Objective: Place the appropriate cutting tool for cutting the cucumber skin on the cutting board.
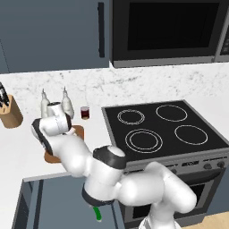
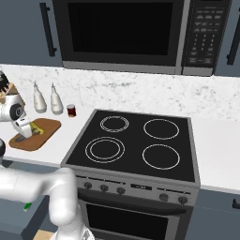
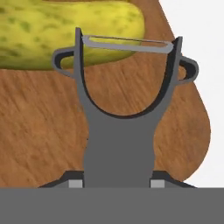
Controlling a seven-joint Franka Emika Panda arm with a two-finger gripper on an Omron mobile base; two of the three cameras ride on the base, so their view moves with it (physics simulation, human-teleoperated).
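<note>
A: Where's the peeler [image 3: 119, 131] relative to the cutting board [image 3: 43, 135]?

B: Clamped by its handle between the fingers [image 3: 75, 183], forked head pointing straight away from the hand, directly above the board's brown wood. Long axis along the hand's reach, blade bar crossing in front of the cucumber [image 3: 70, 33].

A: And the cucumber?

B: Lying on the board just past the blade, its length across the peeler's axis. Touching or merely overlapping in sight: cannot tell.

A: Height above the board?

B: Low, judging by the right base view, gripper [image 2: 23, 136] hanging over the board's near-left part. Contact with the wood not discernible.

A: Surface and room?

B: White bench [image 2: 65, 133] carrying the board, left of the black stove [image 2: 136, 140]. Two pale bottles [image 2: 47, 99] and a small dark jar [image 2: 71, 110] behind the board, by the marbled wall. Knife block [image 1: 10, 112] further left of the board.

A: Next move?

B: Probably lowering and releasing, board room left beside the cucumber looking sufficient.
</note>
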